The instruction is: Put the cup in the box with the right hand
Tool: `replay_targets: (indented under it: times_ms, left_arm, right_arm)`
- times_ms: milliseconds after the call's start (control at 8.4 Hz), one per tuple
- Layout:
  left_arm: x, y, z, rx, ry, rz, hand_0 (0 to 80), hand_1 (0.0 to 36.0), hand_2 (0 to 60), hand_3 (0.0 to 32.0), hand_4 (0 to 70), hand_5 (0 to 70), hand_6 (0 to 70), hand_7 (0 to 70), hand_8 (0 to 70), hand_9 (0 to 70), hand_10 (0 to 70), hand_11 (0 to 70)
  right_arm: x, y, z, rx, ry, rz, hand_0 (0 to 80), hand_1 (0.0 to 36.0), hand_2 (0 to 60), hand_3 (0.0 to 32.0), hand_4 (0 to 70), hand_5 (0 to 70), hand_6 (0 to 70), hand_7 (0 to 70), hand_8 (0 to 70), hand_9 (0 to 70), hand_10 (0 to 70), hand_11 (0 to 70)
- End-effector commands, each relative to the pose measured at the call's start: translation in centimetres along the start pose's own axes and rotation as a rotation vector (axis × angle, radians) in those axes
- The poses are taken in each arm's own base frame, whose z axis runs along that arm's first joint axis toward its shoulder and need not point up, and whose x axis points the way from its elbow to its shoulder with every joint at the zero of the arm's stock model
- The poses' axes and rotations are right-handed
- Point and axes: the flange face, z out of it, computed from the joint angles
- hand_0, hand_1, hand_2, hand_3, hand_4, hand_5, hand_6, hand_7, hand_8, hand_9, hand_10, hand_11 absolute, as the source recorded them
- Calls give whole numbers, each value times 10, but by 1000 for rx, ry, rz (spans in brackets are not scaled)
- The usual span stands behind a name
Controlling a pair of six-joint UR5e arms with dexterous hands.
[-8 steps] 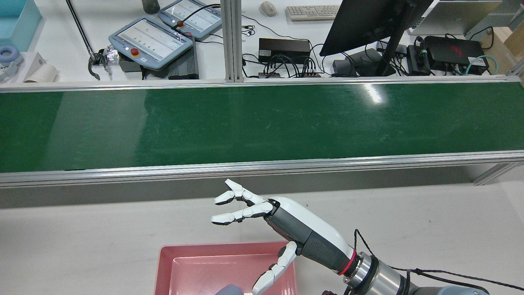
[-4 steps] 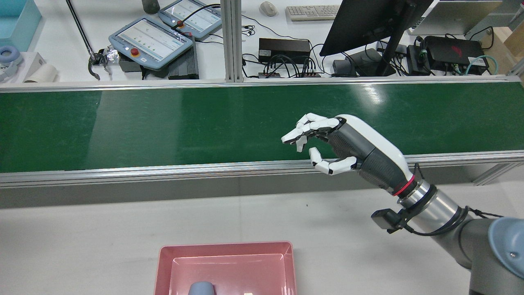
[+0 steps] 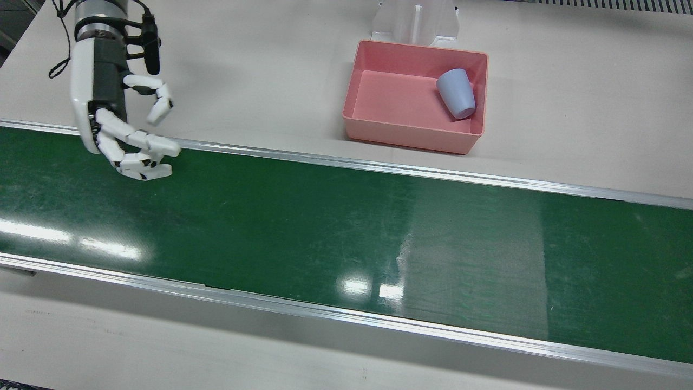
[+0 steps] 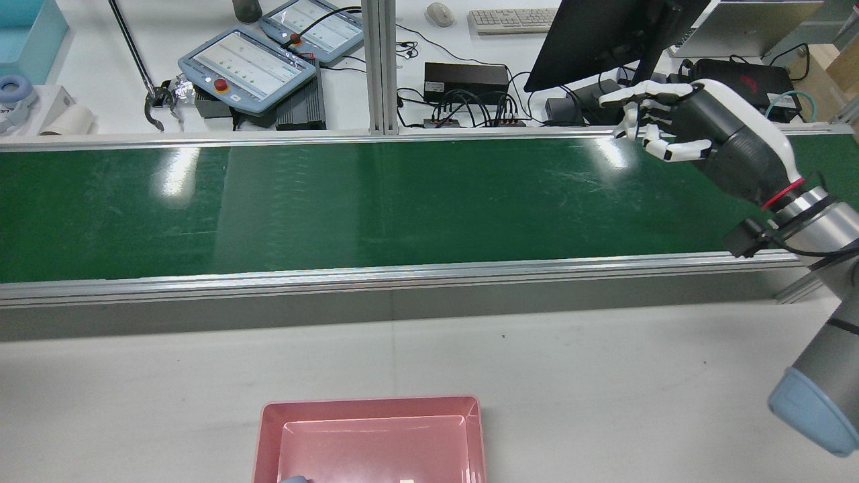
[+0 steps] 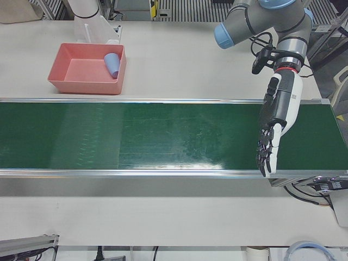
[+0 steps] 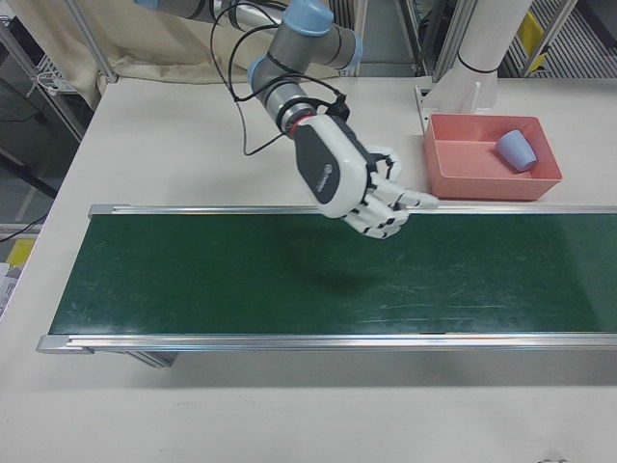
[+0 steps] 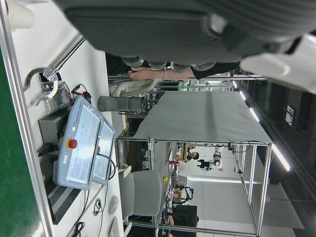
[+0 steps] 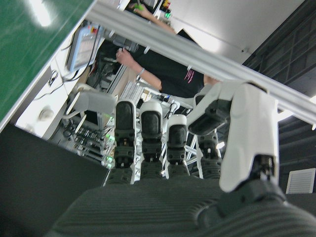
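A pale blue cup [image 3: 456, 93] lies on its side inside the pink box [image 3: 411, 142], against the wall at the view's right. It also shows in the right-front view as the cup [image 6: 516, 149] in the box [image 6: 492, 183]. In the rear view only a sliver of the cup [image 4: 293, 479] shows in the box [image 4: 369, 401]. My right hand [image 3: 124, 124] hangs over the belt's table-side rail, far from the box, with fingers loosely curled, apart and empty. My left hand [image 5: 274, 128] hovers over the belt's other end with its fingers stretched out, holding nothing.
The green conveyor belt [image 3: 325, 227] with aluminium rails crosses the whole station. A white pedestal [image 3: 414, 21] stands right behind the box. Beyond the belt are teach pendants [image 4: 248, 64], a monitor [image 4: 604, 33] and cables. A person's arm [image 8: 131, 61] shows past the belt.
My right hand has swung from above the box out over the belt, up and to the right in the rear view. The cup in the box has shifted left toward that view's bottom edge.
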Motion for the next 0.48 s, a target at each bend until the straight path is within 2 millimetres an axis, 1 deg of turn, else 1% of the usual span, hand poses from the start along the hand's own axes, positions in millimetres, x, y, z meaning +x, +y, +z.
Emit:
replay_targets:
  times_ms: [0,119,238,357]
  left_arm:
    - [0,-1,-1,1,1,0,0,0,0,0,0,0,0,0,0,0,0,0]
    - [0,0,0,0,1,0,0,0,0,0,0,0,0,0,0,0,0,0]
    - [0,0,0,0,1,0,0,0,0,0,0,0,0,0,0,0,0,0]
    - [0,0,-1,1,1,0,0,0,0,0,0,0,0,0,0,0,0,0]
  right_arm:
    - [-55,-123,-17,176,-65,-38,521,348,600,0,132,142,241,700,367,599,266,411]
    - [-40,-164,-28,219,-58,8,520,350,600,0,124,142,240,700,362,592,259,404]
    - [-34,-192,-35,246,-62,16,539,341,600,0,146,140,227,700,346,569,249,390]
    - [-35,-208,-51,266,-67,13,558,314,556,0,120,126,173,597,257,439,196,313]
